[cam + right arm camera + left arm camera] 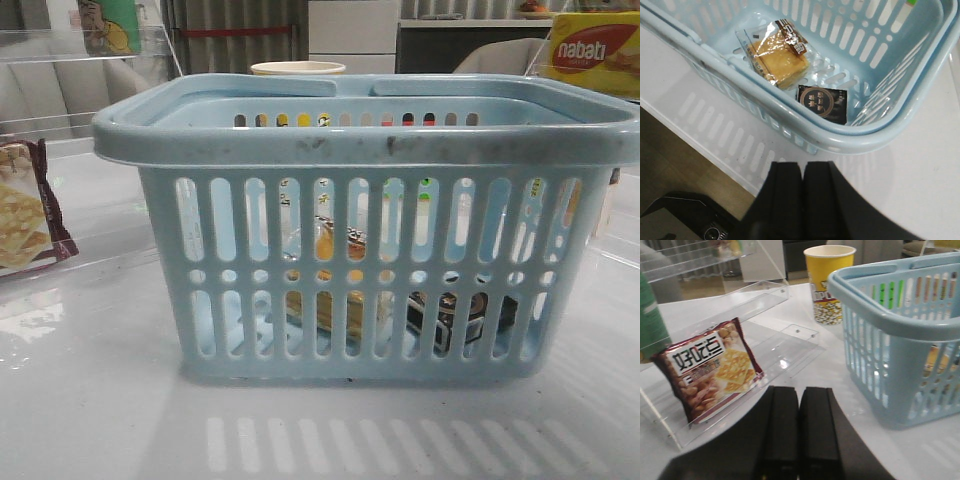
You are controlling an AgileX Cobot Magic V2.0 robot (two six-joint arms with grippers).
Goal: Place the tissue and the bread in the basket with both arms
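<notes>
The pale blue basket [370, 140] stands in the middle of the table. The bread [779, 56], golden-yellow in a clear wrapper, lies on its floor, and the dark tissue packet [822, 101] lies beside it. Both show faintly through the slots in the front view, the bread [325, 245] left of the tissue [450, 315]. My left gripper [800, 395] is shut and empty, low over the table left of the basket [890, 325]. My right gripper [802, 167] is shut and empty, outside the basket's rim [850, 140] above the table edge. Neither gripper shows in the front view.
A maroon-edged cracker bag [710, 367] leans in a clear acrylic stand [765, 305] at the left. A yellow paper cup [830, 282] stands behind the basket. A yellow nabati box [595, 50] is at the back right. The table's edge [700, 145] drops to the floor beside the right gripper.
</notes>
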